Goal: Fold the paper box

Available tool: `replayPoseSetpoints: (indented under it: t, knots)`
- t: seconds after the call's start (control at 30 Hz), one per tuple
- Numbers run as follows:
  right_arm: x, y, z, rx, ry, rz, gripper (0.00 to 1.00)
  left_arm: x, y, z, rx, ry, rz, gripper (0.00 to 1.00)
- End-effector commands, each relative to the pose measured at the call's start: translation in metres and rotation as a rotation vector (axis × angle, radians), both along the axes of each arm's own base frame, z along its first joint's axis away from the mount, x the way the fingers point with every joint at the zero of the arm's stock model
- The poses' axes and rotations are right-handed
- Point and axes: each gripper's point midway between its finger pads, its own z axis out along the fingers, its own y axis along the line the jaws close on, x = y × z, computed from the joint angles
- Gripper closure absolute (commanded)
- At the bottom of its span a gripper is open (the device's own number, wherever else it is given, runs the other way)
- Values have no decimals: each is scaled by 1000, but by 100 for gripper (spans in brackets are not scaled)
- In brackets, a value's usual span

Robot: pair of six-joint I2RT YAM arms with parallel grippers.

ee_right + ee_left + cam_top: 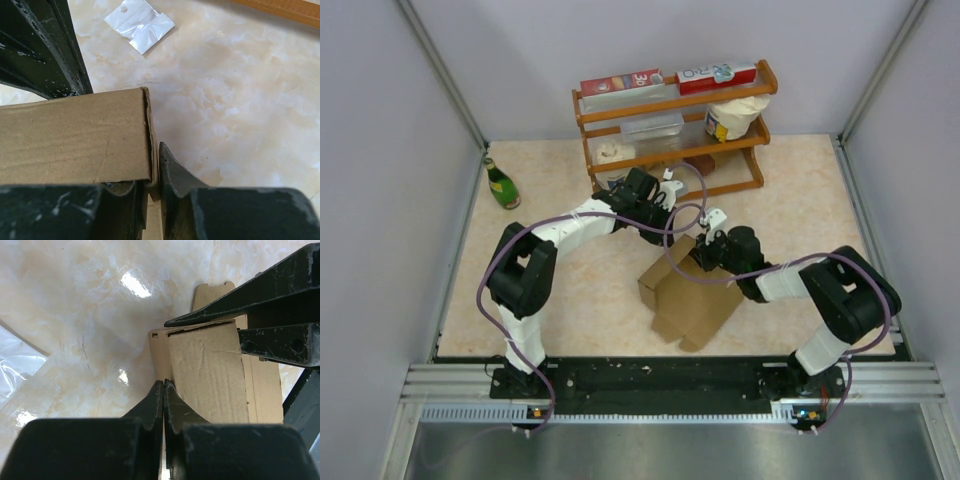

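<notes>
The marbled desk (pixel 570 300) carries the paper box (pixel 692 298), part-raised near its middle between both arms; the right tool (pixel 153 172) is clamped on an upright wall of the carton; the left tool (pixel 164 385) is pressed together at the box's edge, and I cannot tell whether a thin flap sits inside it; the likely risk is uneven pulling, which could crease or tear that wall, or let it slip free and spring flat.
</notes>
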Motion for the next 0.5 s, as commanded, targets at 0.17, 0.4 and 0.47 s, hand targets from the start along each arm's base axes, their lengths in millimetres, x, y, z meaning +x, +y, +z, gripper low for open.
replayPoseSetpoints:
  t: [0.17, 0.4, 0.47]
  knots:
    - [20, 15, 28, 66, -76, -9, 95, -7, -11, 23, -53, -37, -43, 100]
    - [26, 9, 29, 24, -82, -49, 100, -11, -16, 25, -59, -33, -56, 100]
    - [27, 8, 30, 21, -84, -48, 100, -13, -17, 24, -60, -31, -60, 100]
